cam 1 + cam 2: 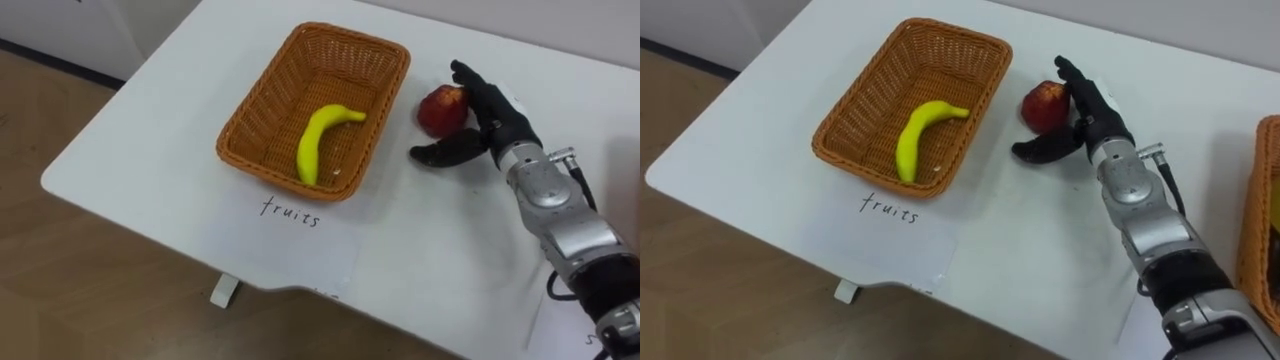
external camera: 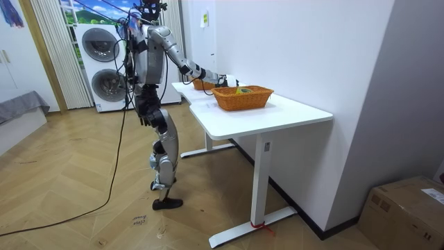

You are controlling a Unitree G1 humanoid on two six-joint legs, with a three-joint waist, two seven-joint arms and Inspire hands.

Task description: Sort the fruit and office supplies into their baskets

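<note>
One yellow banana (image 1: 318,140) was already lying in the brown woven wicker basket (image 1: 262,100), curved along its floor towards the near right side. That basket sat on the white rectangular table (image 1: 150,150), with a sheet of white paper (image 1: 290,240) carrying a handwritten label lying flat just in front of it, at the table's near edge.

So the thing to watch was the round red apple (image 1: 440,108). It wasn't in any basket; it was on the tabletop just beside the wicker basket's right wall, near the far corner. The robot's black right hand (image 1: 497,118) was reached out to it on a silver forearm. Its fingers (image 1: 470,78) were pretty much straight and lay along the apple's right side, while the thumb (image 1: 445,152) stuck out wide towards the basket, on the table in front of the fruit. So the hand was spread, cupping the apple rather than clamped round it, and the apple wasn't lifted at all.

Off at the right edge you could see the rim of a second woven basket (image 1: 1264,200), well apart from the first.

From across the room, the robot stood upright on the wooden floor at the table's far end, arm stretched over the top, with two stacked white washing machines (image 2: 100,45) behind it.
</note>
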